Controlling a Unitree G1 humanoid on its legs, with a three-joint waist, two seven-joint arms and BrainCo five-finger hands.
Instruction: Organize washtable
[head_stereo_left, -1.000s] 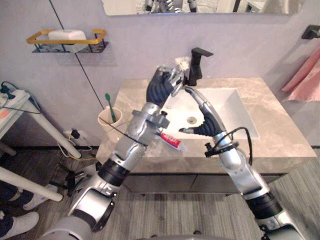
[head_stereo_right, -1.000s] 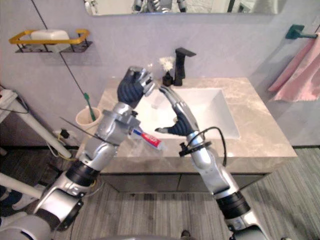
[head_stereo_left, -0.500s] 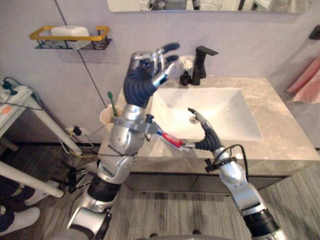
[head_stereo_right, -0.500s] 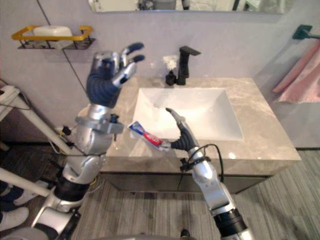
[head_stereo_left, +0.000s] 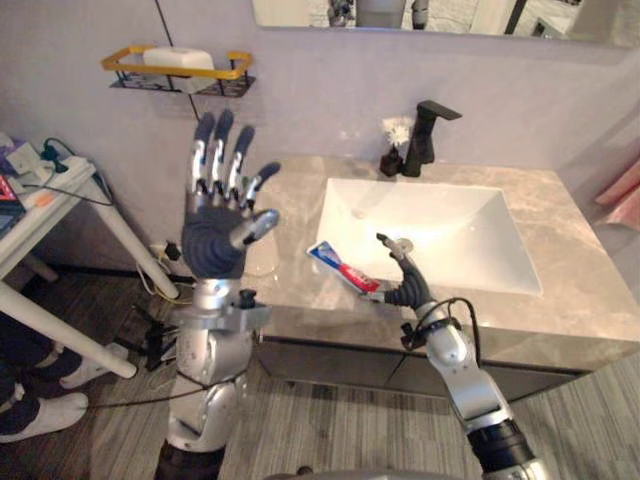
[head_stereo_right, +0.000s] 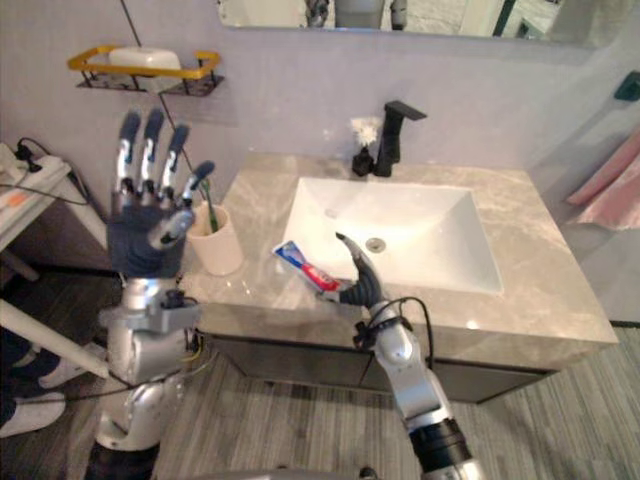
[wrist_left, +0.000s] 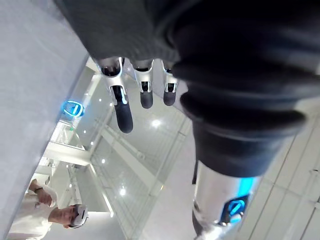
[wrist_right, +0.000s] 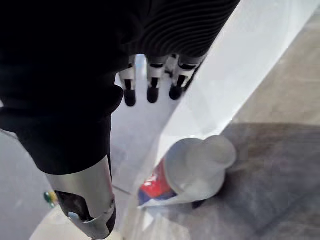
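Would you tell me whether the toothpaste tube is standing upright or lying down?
Lying down: the toothpaste tube rests flat on the counter beside the sink, cap end toward the right hand.

Fig. 1. My left hand (head_stereo_left: 215, 235), silver-fingered with dark tips and a dark ribbed cover, raised high on an upright silver-grey left arm (head_stereo_left: 208, 350); its fingers (head_stereo_left: 218, 150) straight, spread and pointing upward, thumb angled out to the side; my right hand (head_stereo_left: 402, 285), of the same build, held low on a bent silver-grey right arm (head_stereo_left: 455, 355); its fingers (wrist_right: 152, 89) extended in a row, uncurled, thumb set apart.
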